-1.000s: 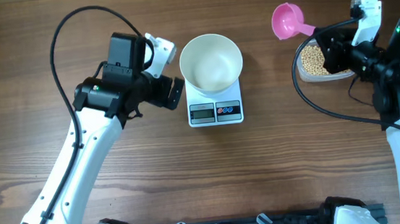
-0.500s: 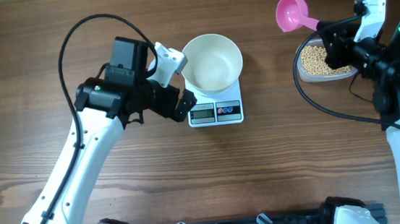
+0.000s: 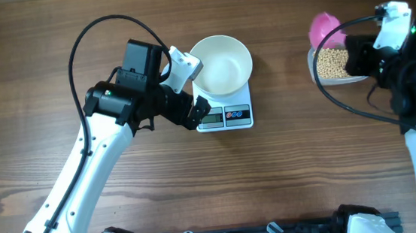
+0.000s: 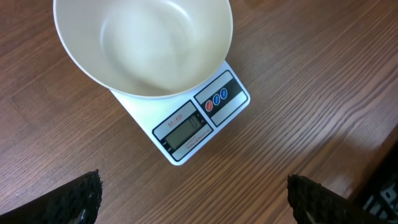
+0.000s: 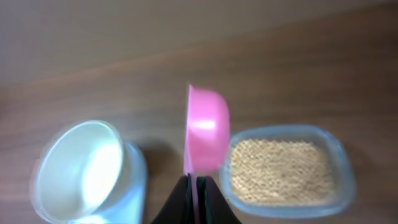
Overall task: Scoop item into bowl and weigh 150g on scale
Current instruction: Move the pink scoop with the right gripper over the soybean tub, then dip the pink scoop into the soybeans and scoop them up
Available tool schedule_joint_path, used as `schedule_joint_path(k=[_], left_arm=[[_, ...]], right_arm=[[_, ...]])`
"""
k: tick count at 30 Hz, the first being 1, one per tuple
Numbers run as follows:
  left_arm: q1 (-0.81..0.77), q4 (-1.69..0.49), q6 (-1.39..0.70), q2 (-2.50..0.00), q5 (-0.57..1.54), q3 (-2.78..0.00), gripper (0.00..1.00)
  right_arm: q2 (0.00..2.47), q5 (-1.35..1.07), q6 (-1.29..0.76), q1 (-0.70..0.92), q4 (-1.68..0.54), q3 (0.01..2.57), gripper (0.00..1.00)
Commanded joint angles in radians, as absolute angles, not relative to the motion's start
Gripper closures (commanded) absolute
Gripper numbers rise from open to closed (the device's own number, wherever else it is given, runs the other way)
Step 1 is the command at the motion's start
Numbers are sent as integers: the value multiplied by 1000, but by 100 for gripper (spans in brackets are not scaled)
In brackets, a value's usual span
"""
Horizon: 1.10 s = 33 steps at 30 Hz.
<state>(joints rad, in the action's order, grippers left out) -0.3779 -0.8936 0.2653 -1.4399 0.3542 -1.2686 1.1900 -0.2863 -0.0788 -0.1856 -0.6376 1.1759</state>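
Observation:
The empty white bowl (image 3: 221, 64) (image 4: 143, 43) stands on the white scale (image 3: 224, 116) (image 4: 193, 127). My left gripper (image 3: 190, 88) (image 4: 199, 208) is open just left of the scale, one finger by the bowl's rim and the other by the scale's front corner, holding nothing. My right gripper (image 3: 353, 49) (image 5: 194, 185) is shut on the handle of a pink scoop (image 3: 325, 28) (image 5: 208, 127). The scoop is turned on its side at the left end of the clear tub (image 3: 314, 68) (image 5: 341, 180). Tan beans (image 3: 333, 62) (image 5: 283, 171) fill the tub.
The wooden table (image 3: 287, 162) carries only the scale with the bowl and the tub. Black cables loop over both arms. The arm bases sit along the front edge.
My left gripper has moved right, up to the scale and the bowl. My right gripper has carried the pink scoop to the right, toward the tub, and turned it on its side.

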Motion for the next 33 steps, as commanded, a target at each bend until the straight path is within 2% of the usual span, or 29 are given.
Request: schedule_joint_path(k=[1,5,10,20,33], left_arm=[[-379,-892,284,-1436,374,-1279,0],[-379,-892,284,-1436,374,-1279,0],[-379,-892,284,-1436,374,-1279,0],[-379,-892,284,-1436,374,-1279,0],[-379,-892,284,-1436,374,-1279,0]], right_arm=[[1234,-52,55,-159,-759,1391,96],[1356,38,78,-121,-921,1507,96],[1473,148,48,-90,-959,1507,96],[1622,295,50,-84,-960,1506,96],[1787,321,105,-56,-939,1501,96]])
